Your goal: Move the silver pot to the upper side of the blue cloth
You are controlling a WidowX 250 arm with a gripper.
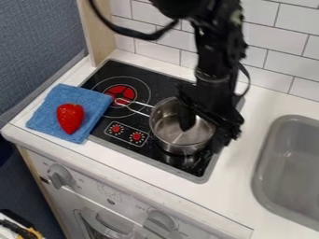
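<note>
Gripper (205, 132): fingers spread astride the wall of the silver pot (174, 132) at 3 o'clock. Likely light, rigid, slippery; clamp wall there.

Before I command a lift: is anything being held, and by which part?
The end effector is at the right-hand rim, as pictured, of the silver pot; whether it grips there cannot be told.

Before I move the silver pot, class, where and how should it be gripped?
Probably best at the rim on the sink side, coming down from above. The silver pot stands upright and open, so its thin wall can be pinched from inside and out, and the wire handle points away, toward the blue cloth.
</note>
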